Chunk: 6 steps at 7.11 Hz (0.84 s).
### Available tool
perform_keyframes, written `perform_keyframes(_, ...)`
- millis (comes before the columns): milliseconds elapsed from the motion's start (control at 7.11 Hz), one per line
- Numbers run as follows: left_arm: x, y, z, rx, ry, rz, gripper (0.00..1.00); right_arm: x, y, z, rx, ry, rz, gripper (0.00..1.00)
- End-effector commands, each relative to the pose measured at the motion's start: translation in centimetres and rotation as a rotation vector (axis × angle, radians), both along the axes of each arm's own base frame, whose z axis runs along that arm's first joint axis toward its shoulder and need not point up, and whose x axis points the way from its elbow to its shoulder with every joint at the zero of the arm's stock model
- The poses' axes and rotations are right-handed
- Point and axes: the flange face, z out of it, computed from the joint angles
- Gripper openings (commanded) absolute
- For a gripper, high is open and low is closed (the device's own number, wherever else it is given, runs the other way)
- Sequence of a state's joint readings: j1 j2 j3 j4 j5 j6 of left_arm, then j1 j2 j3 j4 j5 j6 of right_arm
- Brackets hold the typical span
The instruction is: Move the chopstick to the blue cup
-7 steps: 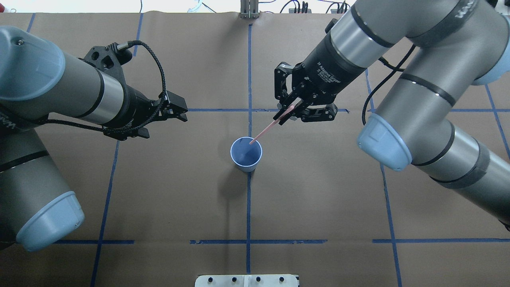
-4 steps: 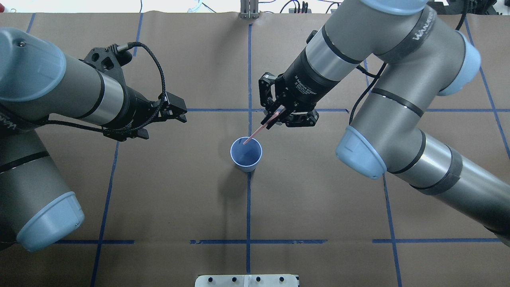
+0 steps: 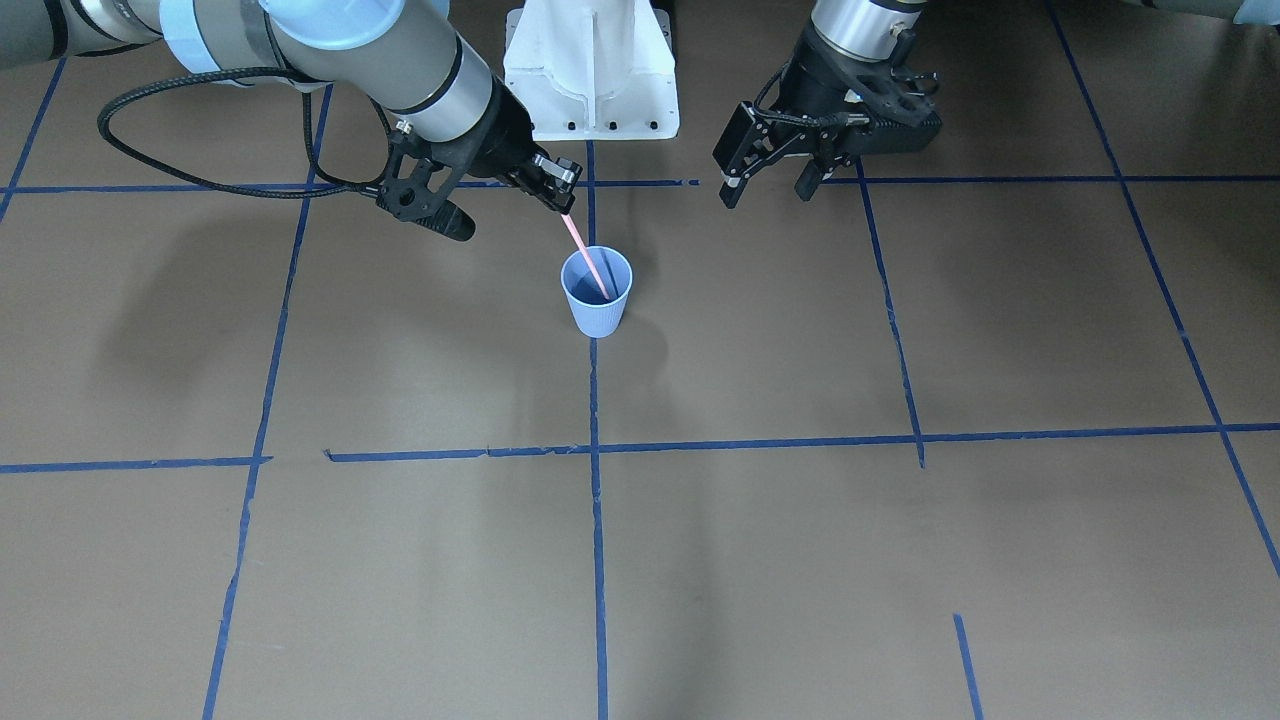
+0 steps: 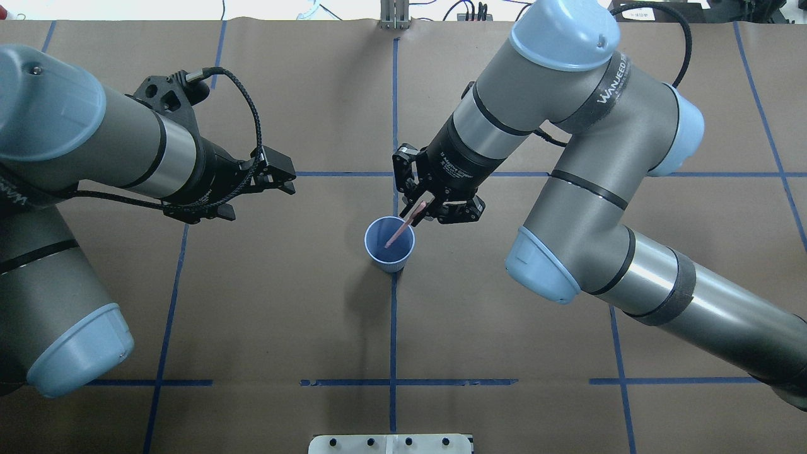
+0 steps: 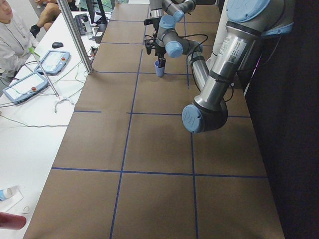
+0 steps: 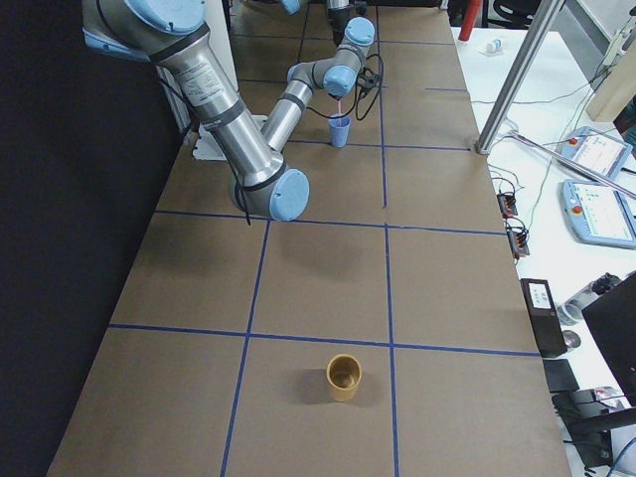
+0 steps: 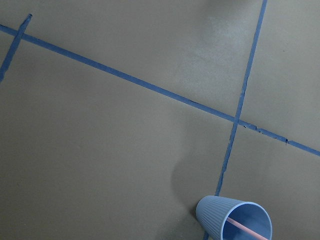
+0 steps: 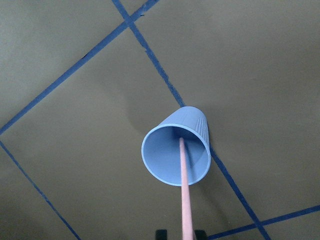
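Right claw (image 4: 420, 212) tight around chopstick (image 4: 399, 231)

Even overhead light, sharp focus; blue cup (image 4: 382, 251) casts soft shadow.

I counted two grippers of my own: my left gripper (image 4: 290, 179) at the left of the overhead frame, my right gripper (image 4: 421, 211) near its middle; there was one chopstick (image 4: 403, 228); two cups, one blue cup (image 4: 391, 265) at centre, one tan cup (image 6: 344, 379) low in the right-side view; two tablets in the left-side view's upper left, the upper tablet (image 5: 54, 60) and the lower tablet (image 5: 25, 84).
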<state>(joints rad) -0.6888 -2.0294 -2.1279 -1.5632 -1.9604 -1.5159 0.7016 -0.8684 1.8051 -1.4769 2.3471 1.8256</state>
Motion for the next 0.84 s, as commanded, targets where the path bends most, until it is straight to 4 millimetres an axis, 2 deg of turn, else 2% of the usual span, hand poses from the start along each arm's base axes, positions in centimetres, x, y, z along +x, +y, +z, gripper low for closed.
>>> perform_keyframes(0, -1.9, 0.3, 3.3, 0.071, -0.068, 0.056, 1.00, 6.4, -1.1, 0.6, 0.007, -0.022, 0.069, 0.99)
perform_keyframes(141, -4.6, 0.9, 6.0, 0.118, -0.116, 0.082, 1.00, 11.7, -0.9, 4.5, -0.023, -0.014, 0.110, 0.99)
perform_keyframes(281, -7.0, 1.7, 7.9, 0.133, -0.146, 0.089, 1.00, 15.7, -2.6, 6.2, -0.067, -0.011, 0.147, 0.99)
perform_keyframes(422, -8.9, 2.5, 10.4, 0.138, -0.192, 0.111, 1.00, 20.9, -4.5, 8.9, -0.113, -0.005, 0.212, 0.99)
perform_keyframes(563, -10.4, 3.0, 12.7, 0.161, -0.241, 0.146, 1.00, 24.9, -5.4, 12.1, -0.072, 0.018, 0.248, 0.99)
perform_keyframes(704, -12.6, 2.9, 15.4, 0.196, -0.299, 0.188, 1.00, 30.3, -5.9, 17.0, -0.024, 0.063, 0.297, 1.00)
